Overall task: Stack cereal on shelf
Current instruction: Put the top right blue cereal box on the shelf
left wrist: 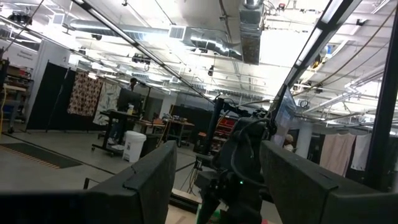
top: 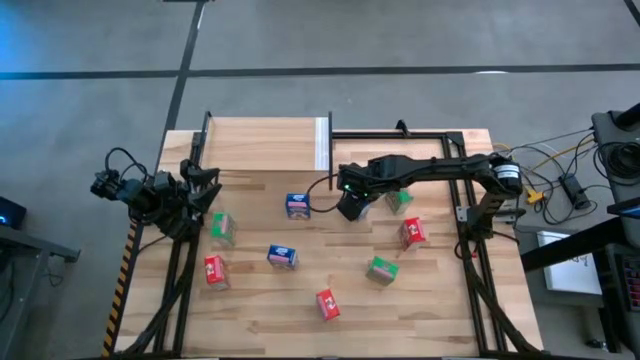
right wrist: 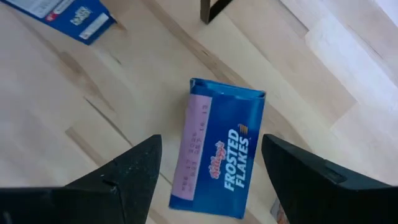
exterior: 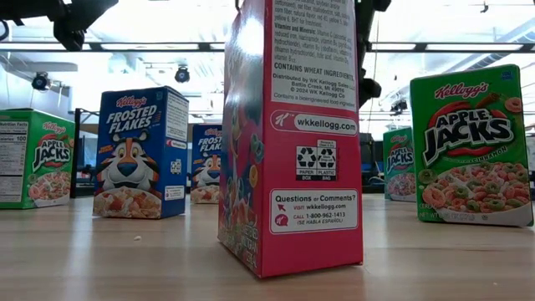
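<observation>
My right gripper (top: 350, 208) hovers over the table's middle, pointing down, open. In the right wrist view its fingers (right wrist: 134, 168) stand on either side of a blue cereal box (right wrist: 221, 152) that stands upright on the tabletop; they are apart from it. The gripper hides that box in the high view. Another blue box (top: 297, 205) stands just to its left. Red, green and blue boxes (top: 282, 256) stand scattered over the table. The shelf (top: 265, 145), a light wooden panel with a white end strip (top: 322, 145), sits at the far edge. My left gripper (top: 205, 188) waits open at the left side.
Around the right gripper stand a green box (top: 399, 200) and a red box (top: 413, 232) on its right. Toward the near edge are a green box (top: 381, 270) and red boxes (top: 327, 304), (top: 213, 270). A green box (top: 222, 228) stands close to the left gripper. Black frame rails (top: 470, 250) border the table.
</observation>
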You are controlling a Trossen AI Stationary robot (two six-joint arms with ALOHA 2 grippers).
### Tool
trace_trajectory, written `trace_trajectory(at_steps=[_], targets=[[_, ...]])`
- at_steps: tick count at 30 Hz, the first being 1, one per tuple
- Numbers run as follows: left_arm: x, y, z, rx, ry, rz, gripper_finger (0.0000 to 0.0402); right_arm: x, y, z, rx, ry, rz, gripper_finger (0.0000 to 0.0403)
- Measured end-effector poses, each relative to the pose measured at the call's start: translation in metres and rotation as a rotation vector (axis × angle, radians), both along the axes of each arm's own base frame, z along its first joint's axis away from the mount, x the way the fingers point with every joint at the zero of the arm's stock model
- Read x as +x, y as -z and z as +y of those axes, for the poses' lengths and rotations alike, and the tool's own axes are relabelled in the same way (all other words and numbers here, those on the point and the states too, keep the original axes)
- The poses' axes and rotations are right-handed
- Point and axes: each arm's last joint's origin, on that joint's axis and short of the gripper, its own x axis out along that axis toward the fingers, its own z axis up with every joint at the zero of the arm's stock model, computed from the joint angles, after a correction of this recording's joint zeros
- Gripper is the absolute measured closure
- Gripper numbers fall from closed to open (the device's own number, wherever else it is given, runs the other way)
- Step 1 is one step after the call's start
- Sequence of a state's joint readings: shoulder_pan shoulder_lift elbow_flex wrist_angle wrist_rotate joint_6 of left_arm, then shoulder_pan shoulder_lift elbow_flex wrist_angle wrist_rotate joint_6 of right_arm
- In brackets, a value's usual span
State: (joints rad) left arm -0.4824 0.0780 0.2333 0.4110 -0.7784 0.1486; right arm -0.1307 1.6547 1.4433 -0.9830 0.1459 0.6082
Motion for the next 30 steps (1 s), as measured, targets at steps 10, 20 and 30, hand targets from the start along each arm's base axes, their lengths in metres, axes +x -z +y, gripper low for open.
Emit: trace_trajectory(at_steps=[10, 20, 30], targets=[[0.0000, 0.0000, 0.0000, 0.000, 0.000, 0.000, 0.0187, 0.0016, 0.0039, 0.0004, -0.001, -0.003, 0.015, 0.0172], [-0.0001, 0.0000, 0.0000, 0.000, 0.000, 0.000, 0.0187, 0.0023, 0.0056, 0.0000, -0.010, -0.004, 0.023, 0.0234], [0.0003, 0.0006, -0.0002, 0.004, 0.000, 0.007, 0.0187, 0.0017, 0.0047, 0.0001, -0.014, -0.020, 0.025, 0.0275]])
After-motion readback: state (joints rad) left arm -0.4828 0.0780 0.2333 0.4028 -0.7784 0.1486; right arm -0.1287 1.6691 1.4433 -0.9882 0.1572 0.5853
